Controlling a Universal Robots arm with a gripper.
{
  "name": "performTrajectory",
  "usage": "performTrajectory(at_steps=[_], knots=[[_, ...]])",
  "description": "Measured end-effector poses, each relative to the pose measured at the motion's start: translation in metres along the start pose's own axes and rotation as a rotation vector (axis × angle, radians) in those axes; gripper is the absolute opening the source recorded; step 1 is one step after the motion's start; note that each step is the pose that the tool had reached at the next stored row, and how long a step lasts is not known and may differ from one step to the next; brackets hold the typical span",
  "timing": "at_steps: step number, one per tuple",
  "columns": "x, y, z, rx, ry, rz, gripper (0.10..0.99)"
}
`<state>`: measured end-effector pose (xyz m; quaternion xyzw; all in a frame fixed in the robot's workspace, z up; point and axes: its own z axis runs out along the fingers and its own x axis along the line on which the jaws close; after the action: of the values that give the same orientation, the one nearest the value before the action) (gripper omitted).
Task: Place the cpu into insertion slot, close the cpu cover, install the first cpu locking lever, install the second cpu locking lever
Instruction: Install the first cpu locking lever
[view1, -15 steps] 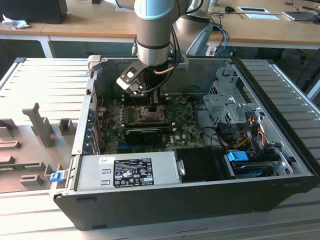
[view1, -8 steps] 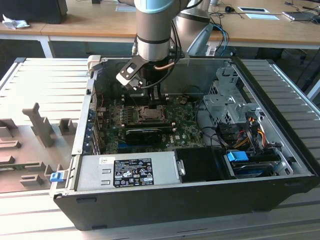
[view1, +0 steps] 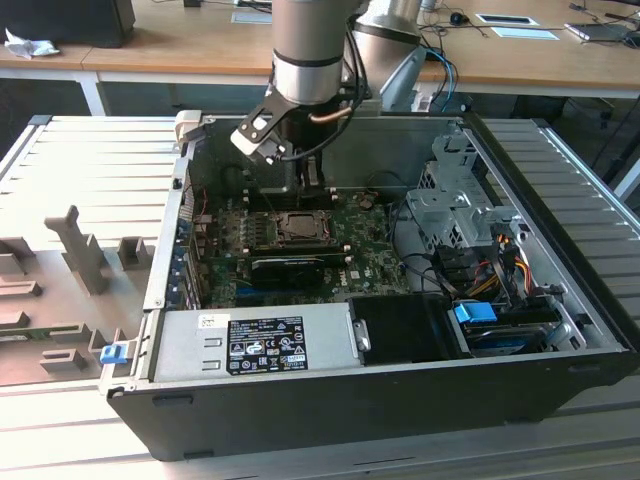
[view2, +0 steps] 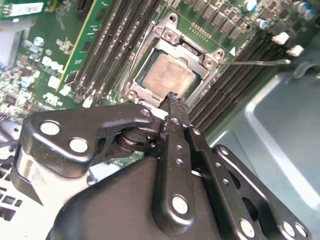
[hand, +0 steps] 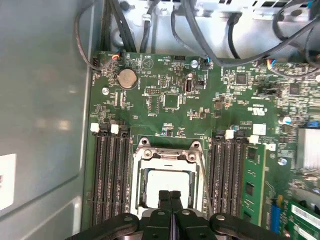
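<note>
1. Broadly, an open computer case (view1: 350, 400) lies on a ribbed grey table (view1: 90, 160), with its inside facing up.
2. The arm (view1: 310, 50) drops into the case from 12 o'clock in the exterior view.
3. A silver power supply (view1: 200, 340) sits at 6 o'clock of the green motherboard (view1: 370, 235). A metal drive cage (view1: 450, 205) stands at 3 o'clock of the board.
4. The gripper (hand: 170, 196) hangs low over the board. Its black fingers (view2: 172, 150) are pressed together, clenched on nothing. In both wrist views the tips hover over one edge of the socket. In the exterior view the gripper is just at 12 o'clock of it.
5. The insertion slot (hand: 145, 145) sits near the middle of the board, between two banks of long black memory slots (hand: 107, 175).
6. The cpu cover (view2: 142, 65) appears to lie flat on the slot, though glare makes its seating hard to judge.
7. The cpu (view2: 167, 77) rests inside the slot, and its dull silver top shows through the cover's square opening.
8. A thin metal lever (view2: 255, 62) juts from one corner of the slot out across the neighbouring memory slots, apart from the cover.
9. A round coin battery (hand: 127, 78) sits on the board, well apart from the slot.
</note>
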<state>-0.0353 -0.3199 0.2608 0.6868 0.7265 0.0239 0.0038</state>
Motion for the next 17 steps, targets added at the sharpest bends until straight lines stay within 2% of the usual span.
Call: performTrajectory(at_steps=[1,2,4,10,13,17], knots=[[0.0003,0.0004,-0.0101,0.000,0.0000,0.000,0.106],[0.0004,0.0006,-0.0151,0.000,-0.0001,0.000,0.106],[0.0004,0.0007,-0.0158,0.000,-0.0001,-0.007,0.106],[0.0004,0.0006,-0.0155,0.005,-0.0016,-0.159,0.106],[0.0004,0.0007,-0.0155,0.006,-0.0003,-0.198,0.106],[0.0004,0.0007,-0.0155,0.008,0.0027,-0.275,0.106]])
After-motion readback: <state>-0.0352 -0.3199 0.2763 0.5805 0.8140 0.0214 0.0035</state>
